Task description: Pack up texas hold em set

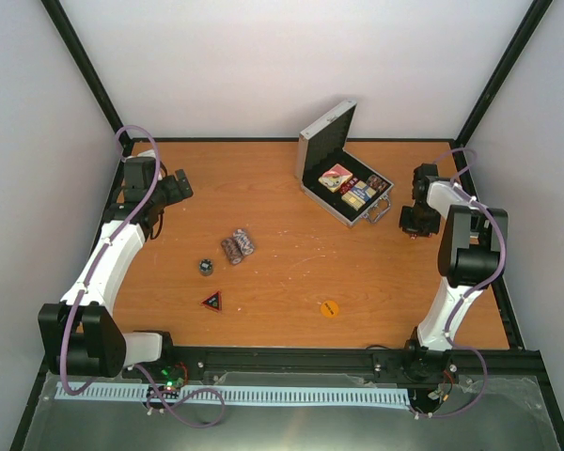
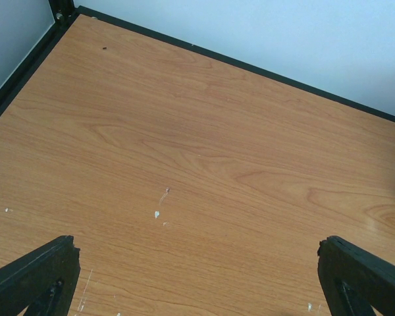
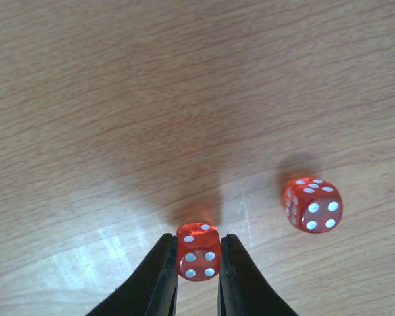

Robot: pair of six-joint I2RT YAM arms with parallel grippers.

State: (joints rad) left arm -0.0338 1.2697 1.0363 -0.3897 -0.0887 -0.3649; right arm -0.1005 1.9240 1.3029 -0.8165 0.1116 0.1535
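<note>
Red translucent die (image 3: 198, 249) pinched between right gripper (image 3: 197, 266) fingertips, jaws closed flat on opposite faces, low over wooden table (image 3: 118, 99). Second die (image 3: 313, 205) near, off to side. Dice likely light, hard, slick: grip square on faces, not corners, or they squirt out. Open case (image 1: 327, 134) just beside this arm. Left gripper (image 2: 197, 283) spread wide, empty. Chip stacks (image 1: 238, 245), triangle (image 1: 211, 301), orange disc (image 1: 330, 308) loose mid-table.

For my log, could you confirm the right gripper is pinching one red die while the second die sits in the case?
Not quite: the right wrist view shows the second die lying on the table, beside the right gripper pinching the first red die.
</note>
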